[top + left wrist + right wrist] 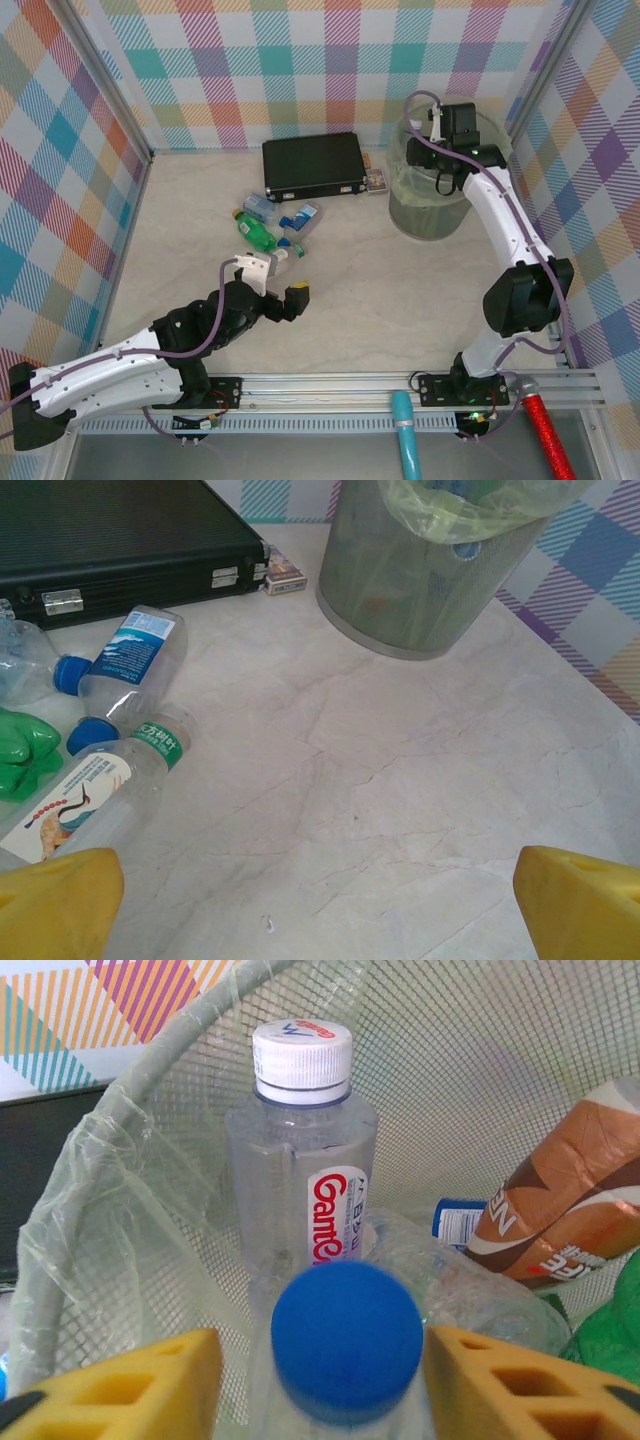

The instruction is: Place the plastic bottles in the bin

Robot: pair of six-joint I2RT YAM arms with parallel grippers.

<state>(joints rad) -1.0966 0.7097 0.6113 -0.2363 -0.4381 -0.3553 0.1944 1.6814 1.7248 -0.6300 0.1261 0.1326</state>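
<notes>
My right fingers (130, 1385) hang over the mouth of the bin (432, 215), which stands at the far right of the table (400, 780), near the black case (312, 165). From above I see the arm reaching there, but not what is between the fingers. The right wrist camera shows it: a blue-capped bottle (345, 1335) stands between the two yellow pads, inside the rim. The fingers are released, parted wider than the cap, with a gap on one side and the other pad just beside the cap. The same view shows what lies in the bin: a clear bottle with a white cap (300, 1190) upright against the mesh wall, a brown-labelled bottle (560, 1210) leaning at the right, and something green low in the corner. My left fingers (55, 900) are spread wide and hold nothing, high over bare table. Their camera shows the bottles remaining on the table at its left edge: a blue-label bottle (140, 665), a green bottle (25, 755) and a clear bottle with a green band (95, 795), all lying on their sides, close together. A small box (285, 577) sits touching the corner of the case.
</notes>
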